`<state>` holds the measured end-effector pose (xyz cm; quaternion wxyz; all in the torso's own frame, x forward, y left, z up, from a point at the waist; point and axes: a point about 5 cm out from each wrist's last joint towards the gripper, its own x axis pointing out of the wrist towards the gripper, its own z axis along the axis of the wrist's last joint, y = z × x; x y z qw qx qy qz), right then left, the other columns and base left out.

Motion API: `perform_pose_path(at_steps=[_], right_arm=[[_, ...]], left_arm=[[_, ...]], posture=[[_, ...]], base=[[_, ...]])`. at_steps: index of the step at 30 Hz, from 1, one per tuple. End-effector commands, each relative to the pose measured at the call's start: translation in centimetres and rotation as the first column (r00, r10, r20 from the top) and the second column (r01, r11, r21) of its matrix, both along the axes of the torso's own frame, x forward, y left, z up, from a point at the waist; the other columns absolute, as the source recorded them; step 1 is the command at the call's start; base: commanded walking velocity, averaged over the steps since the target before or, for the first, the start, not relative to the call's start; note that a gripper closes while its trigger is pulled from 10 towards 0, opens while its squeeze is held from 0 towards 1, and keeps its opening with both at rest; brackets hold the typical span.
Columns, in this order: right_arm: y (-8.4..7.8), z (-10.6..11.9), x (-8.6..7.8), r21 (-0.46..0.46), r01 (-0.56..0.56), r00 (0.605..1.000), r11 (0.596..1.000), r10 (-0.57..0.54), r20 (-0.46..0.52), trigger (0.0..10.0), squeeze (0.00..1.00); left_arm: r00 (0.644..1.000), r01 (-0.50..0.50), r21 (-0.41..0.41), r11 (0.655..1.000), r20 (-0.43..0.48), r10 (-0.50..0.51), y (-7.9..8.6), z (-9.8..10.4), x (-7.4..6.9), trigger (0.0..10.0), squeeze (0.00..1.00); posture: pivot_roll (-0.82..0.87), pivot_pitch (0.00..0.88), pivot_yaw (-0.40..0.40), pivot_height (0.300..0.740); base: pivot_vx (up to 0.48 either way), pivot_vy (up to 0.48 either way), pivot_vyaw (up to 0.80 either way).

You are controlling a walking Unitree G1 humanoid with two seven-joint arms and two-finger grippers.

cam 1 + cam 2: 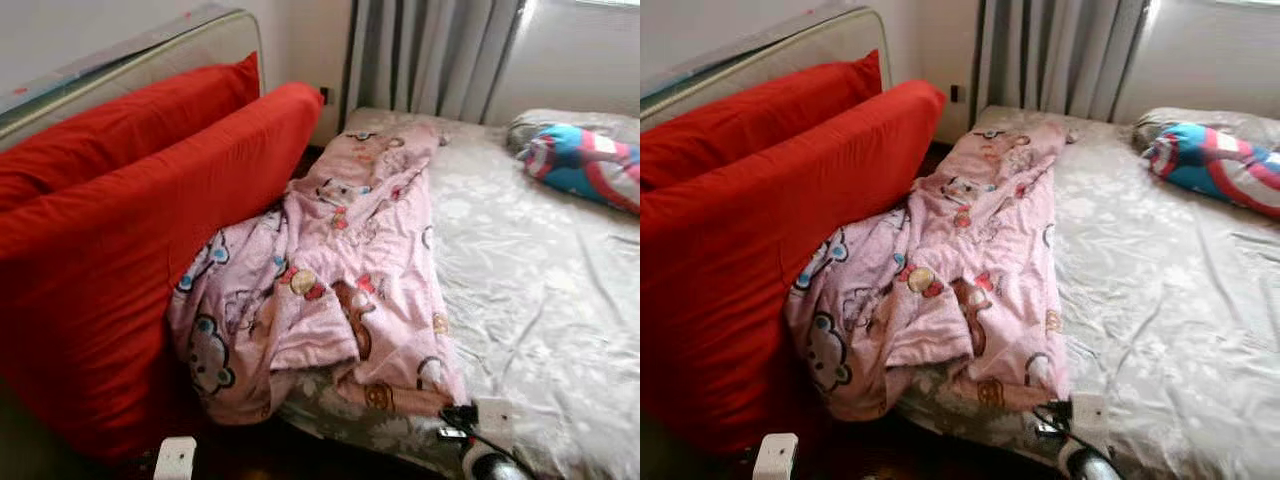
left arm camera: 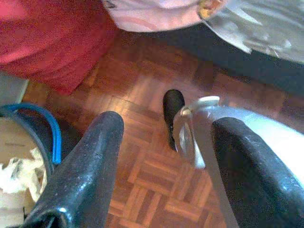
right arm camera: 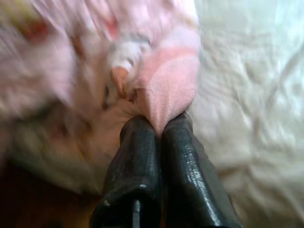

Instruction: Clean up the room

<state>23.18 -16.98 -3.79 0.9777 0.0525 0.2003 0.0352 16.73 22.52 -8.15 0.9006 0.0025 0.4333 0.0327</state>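
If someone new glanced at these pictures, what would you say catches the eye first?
Most striking is the crumpled pink cartoon blanket spilling over the near corner of the bed, its corner pinched in the right pincer. Next come the big red cushions leaning against the headboard on the left, and a bright blue-and-red pillow at the far right.

A blanket (image 1: 340,290) lay along the bed's (image 1: 540,300) left edge, spilling over its near-left corner. Two cushions (image 1: 130,230) stood on the floor beside that edge, against the blanket. A pillow (image 1: 585,165) sat at the bed's far-right corner, before the bare wall.
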Motion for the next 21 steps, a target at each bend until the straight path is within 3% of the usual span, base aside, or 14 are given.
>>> perform_pose_path(at_steps=[1, 10, 15, 18, 21], right_arm=[[1.0, 1.0, 1.3, -0.025, -0.027, 0.998, 0.999, 0.028, 0.059, 10.0, 0.00], [1.4, 2.8, 3.5, -0.073, -0.014, 0.991, 0.997, 0.023, 0.129, 10.0, 0.00], [-0.1, 4.2, 4.3, -0.154, 0.071, 0.973, 0.986, -0.035, 0.227, 10.0, 0.00], [-0.7, 5.6, 4.9, -0.157, 0.129, 0.942, 0.979, -0.071, 0.329, 10.0, 0.00], [-0.6, 8.7, 5.6, -0.144, 0.183, 0.865, 0.973, -0.089, 0.494, 10.0, 0.00]], left_arm=[[1.000, 0.016, 0.006, 1.000, -0.008, -0.016, 0.1, 0.0, -0.1, 10.0, 0.00], [0.999, 0.031, 0.012, 0.999, -0.012, -0.031, 0.1, 0.0, -0.1, 10.0, 0.00], [0.999, 0.047, 0.018, 0.999, -0.022, -0.046, 0.1, 0.0, -0.1, 10.0, 0.00], [0.998, 0.053, 0.019, 0.998, -0.023, -0.052, 0.1, 0.0, -0.1, 10.0, 0.00], [0.998, 0.057, 0.020, 0.998, -0.024, -0.056, 0.1, 0.0, -0.1, 10.0, 0.00]], posture=[[-0.02, 0.046, -0.021, 0.740], [-0.02, 0.048, -0.022, 0.740], [-0.02, 0.049, -0.022, 0.740], [-0.02, 0.050, -0.022, 0.740], [-0.02, 0.050, -0.022, 0.740]], base=[[-0.244, 0.000, 0.00], [-0.135, 0.000, 0.00], [0.000, 0.000, 0.00], [0.000, 0.000, 0.00], [0.000, 0.000, 0.00]])
